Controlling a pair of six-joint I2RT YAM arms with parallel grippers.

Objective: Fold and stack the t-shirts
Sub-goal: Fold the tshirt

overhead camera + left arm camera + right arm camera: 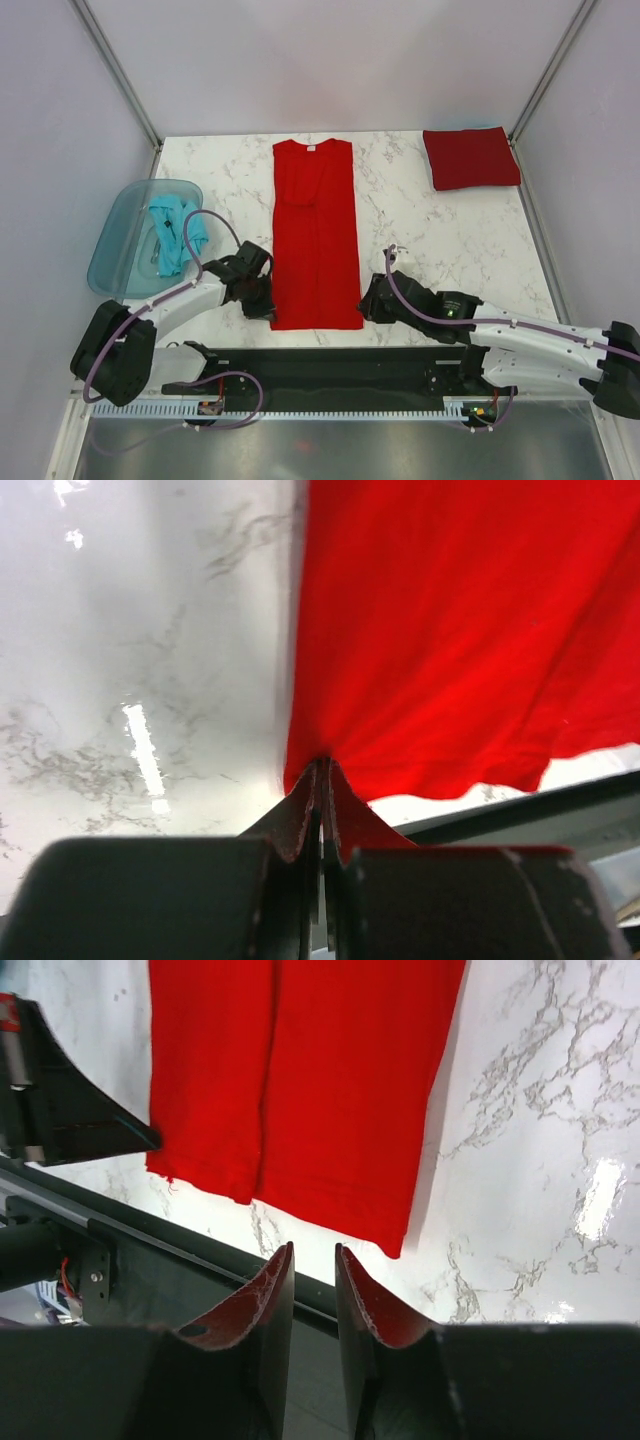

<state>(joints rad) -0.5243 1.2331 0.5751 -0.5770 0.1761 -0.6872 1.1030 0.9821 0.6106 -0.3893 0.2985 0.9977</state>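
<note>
Left jaws are clenching the near left hem corner of the red tee [315, 235], which is lying lengthwise mid worktop [450, 240]. Right jaws are hanging parted and empty beside the right corner, so they need to pinch it likewise before both lift evenly.

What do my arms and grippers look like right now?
Left arm and right arm: white links, black joints, a lavender cable looped along each. Left gripper and right gripper are black, with flat tapered fingers. Small green light on the right arm.
</note>
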